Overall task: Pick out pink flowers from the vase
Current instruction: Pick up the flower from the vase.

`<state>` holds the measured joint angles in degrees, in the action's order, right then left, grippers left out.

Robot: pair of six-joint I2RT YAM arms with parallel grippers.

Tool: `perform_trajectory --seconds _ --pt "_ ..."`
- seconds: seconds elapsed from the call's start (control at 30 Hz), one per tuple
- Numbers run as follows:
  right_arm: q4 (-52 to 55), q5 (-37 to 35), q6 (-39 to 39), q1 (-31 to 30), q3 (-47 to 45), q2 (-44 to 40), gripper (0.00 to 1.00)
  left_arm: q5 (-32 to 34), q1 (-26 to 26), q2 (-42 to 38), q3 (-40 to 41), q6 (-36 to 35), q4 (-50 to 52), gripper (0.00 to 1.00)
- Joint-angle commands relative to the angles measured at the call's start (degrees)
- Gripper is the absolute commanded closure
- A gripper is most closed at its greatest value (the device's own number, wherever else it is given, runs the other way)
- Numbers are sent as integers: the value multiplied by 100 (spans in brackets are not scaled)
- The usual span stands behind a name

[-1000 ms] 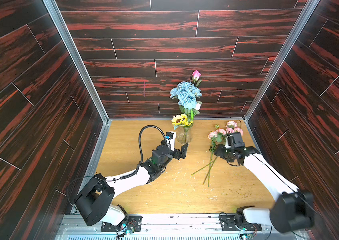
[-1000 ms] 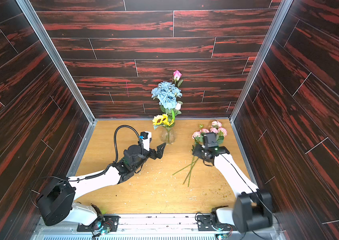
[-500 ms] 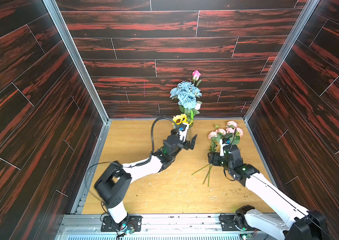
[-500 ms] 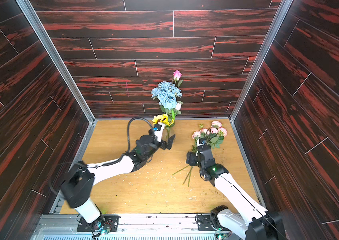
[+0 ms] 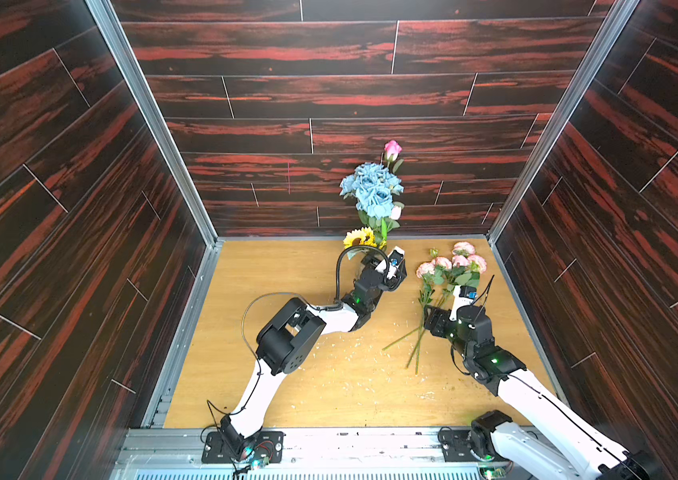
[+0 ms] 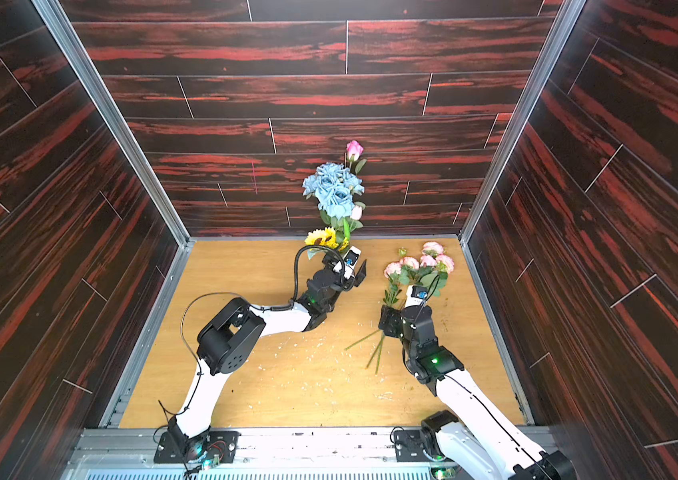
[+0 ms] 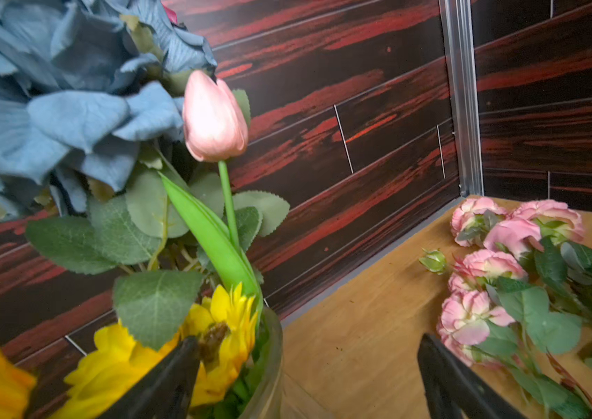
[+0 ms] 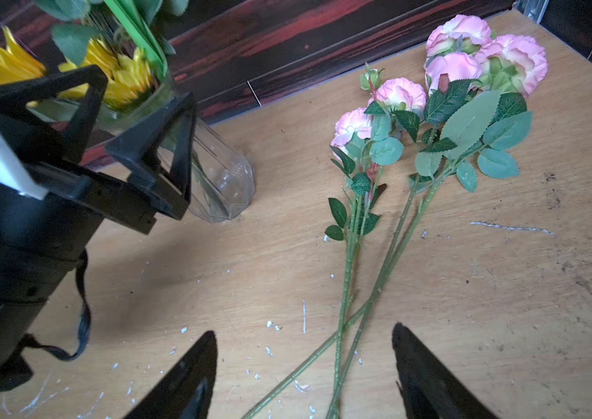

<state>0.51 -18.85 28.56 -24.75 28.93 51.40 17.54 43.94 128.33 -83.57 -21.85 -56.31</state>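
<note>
Left gripper (image 7: 307, 341) spread at sunflowers (image 7: 120, 357) crowding vase (image 8: 222, 174); right gripper (image 8: 303, 330) spread over pink flowers (image 8: 399, 92).

In both top views the whole tabletop (image 5: 287, 374) is seen from high above its 6 o'clock edge, angled down toward the back wall (image 5: 350, 95) at 12 o'clock; nearly the same scene is shared. The left wrist view is set close behind the left hand (image 7: 309, 339) and faced roughly level at the vase (image 7: 272, 362), with the pink flowers (image 7: 486, 261) laid toward 2 o'clock. The right wrist view is tilted down past the right hand (image 8: 304, 330), close above the tabletop. Vase, sunflowers (image 8: 120, 76) and pink flowers are shared by both wrist views.
</note>
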Motion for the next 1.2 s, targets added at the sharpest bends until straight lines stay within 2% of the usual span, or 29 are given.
perform_trajectory --seconds 0.0,0.13,0.27,0.5,0.73,0.9,1.03,1.17 --pt "-258 153 166 -22 -80 107 22 -159 -41 -170 -255 23 -458 7" --pt "-237 227 244 -20 -31 309 23 -650 -190 -251 -378 455 -109 8" --pt "-288 259 331 -18 -148 177 23 -1082 -443 -258 -516 1235 127 8" --pt "-365 182 347 -27 -265 -17 23 -1371 -772 -157 -876 1980 263 10" --pt "-413 189 353 -28 -274 131 23 -1795 -811 34 -1283 2169 657 16" --pt "-448 197 344 -16 -269 209 23 -1938 -761 81 -1186 2466 617 19" --pt "-447 224 344 -16 -239 307 23 -1849 -630 25 -899 2450 483 19" --pt "-473 293 348 -18 -230 362 23 -1599 -606 160 -998 2354 572 19"
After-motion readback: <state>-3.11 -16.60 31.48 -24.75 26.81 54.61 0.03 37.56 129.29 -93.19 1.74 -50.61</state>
